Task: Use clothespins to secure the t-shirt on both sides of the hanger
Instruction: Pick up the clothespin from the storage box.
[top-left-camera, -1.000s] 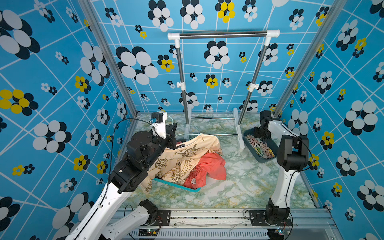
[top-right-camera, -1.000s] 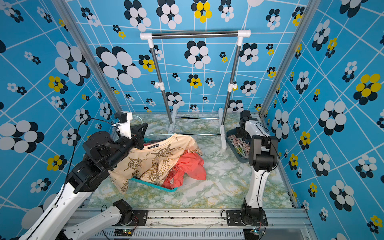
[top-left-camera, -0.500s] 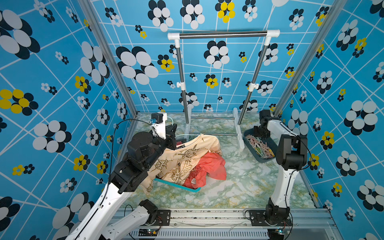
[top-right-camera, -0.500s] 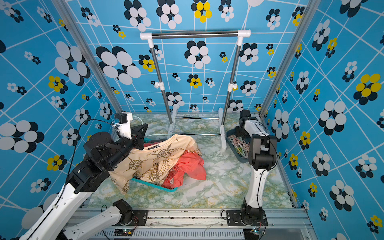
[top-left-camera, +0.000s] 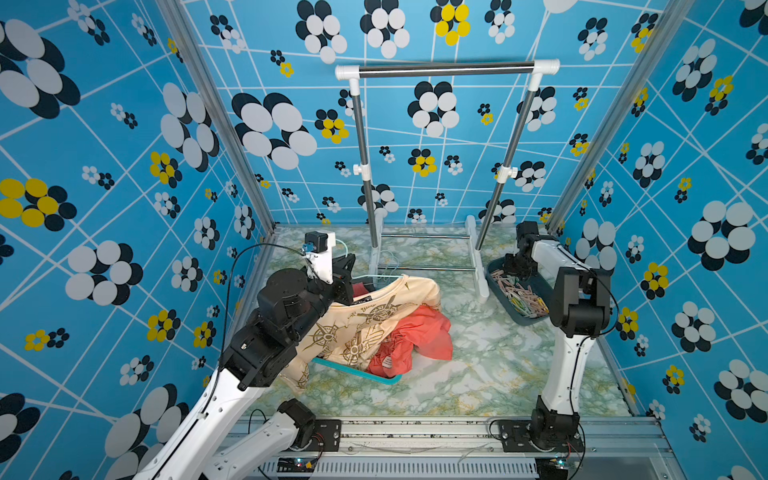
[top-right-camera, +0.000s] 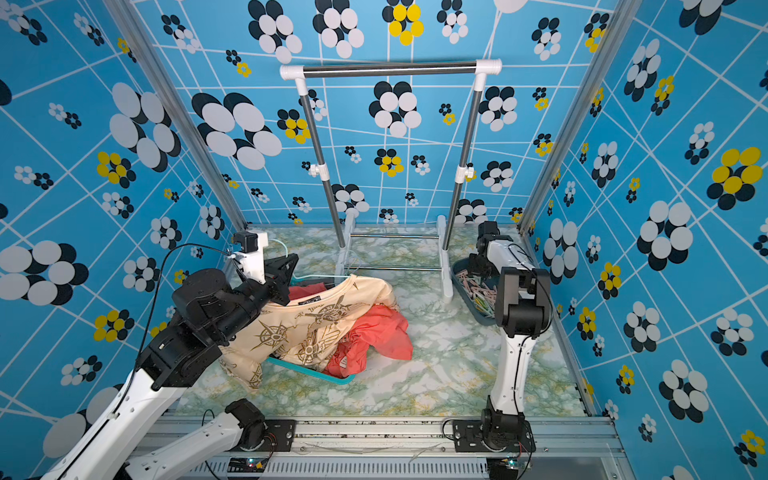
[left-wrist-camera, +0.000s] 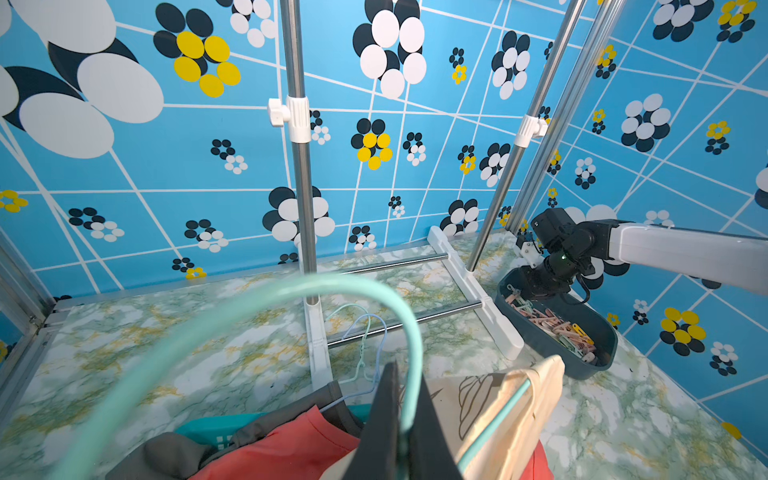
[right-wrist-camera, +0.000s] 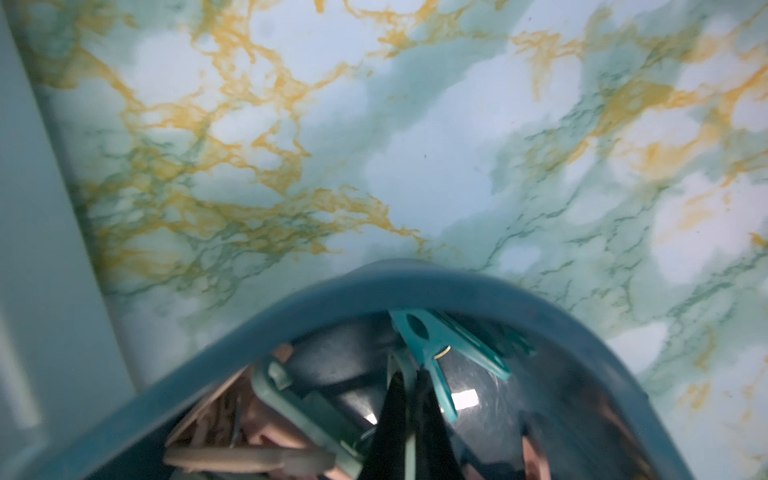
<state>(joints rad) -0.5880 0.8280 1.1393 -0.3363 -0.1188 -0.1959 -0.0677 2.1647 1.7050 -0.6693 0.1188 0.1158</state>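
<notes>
Marbled tabletop (top-left-camera: 478, 353) holds the clothespins (top-left-camera: 519, 297) piled in a dark bin (left-wrist-camera: 598, 365) by the right wall, within our right arm's reach. Our right gripper (right-wrist-camera: 409, 384) dips into it, wrist bent down, jaws closed beside a teal pin (right-wrist-camera: 440, 353); whether one is pinched we cannot tell. Our left gripper (left-wrist-camera: 407, 378) is clamped on the mint hanger (left-wrist-camera: 340, 280), holding the cream t-shirt (top-left-camera: 365, 328) over the laundry basket (top-left-camera: 353, 371), likely to present both shoulders for clipping.

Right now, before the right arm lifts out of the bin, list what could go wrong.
1. The right gripper is shut among piled clothespins; the teal clothespin beside it may snag and come along.
2. The left gripper pinches the mint hanger only by its thin wire, so the cream t-shirt could swing or slide off.
</notes>
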